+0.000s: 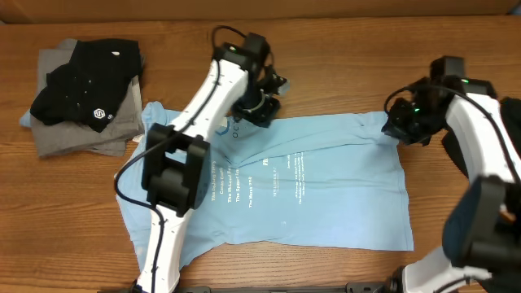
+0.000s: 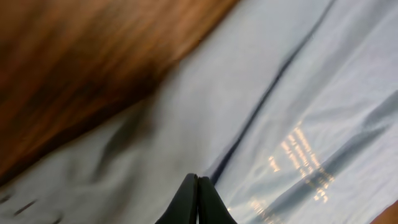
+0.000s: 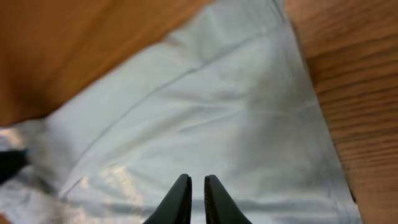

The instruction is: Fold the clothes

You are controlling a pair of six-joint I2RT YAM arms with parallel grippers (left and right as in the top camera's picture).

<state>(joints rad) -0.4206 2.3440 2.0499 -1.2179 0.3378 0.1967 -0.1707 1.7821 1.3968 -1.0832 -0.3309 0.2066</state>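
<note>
A light blue T-shirt (image 1: 309, 183) with white print lies spread flat on the wooden table. My left gripper (image 1: 262, 104) is over the shirt's upper edge, about midway along. In the left wrist view its jaws (image 2: 198, 178) are shut, tips touching, with nothing between them, above blurred shirt cloth (image 2: 298, 106). My right gripper (image 1: 399, 126) is at the shirt's upper right corner. In the right wrist view its jaws (image 3: 198, 179) are nearly closed with a thin gap and hold nothing, above the shirt (image 3: 205, 118).
A pile of folded clothes, black (image 1: 85, 81) on top of grey (image 1: 73, 134), sits at the table's back left. Bare wood shows along the far edge (image 1: 366, 57) and right of the shirt (image 3: 354, 74).
</note>
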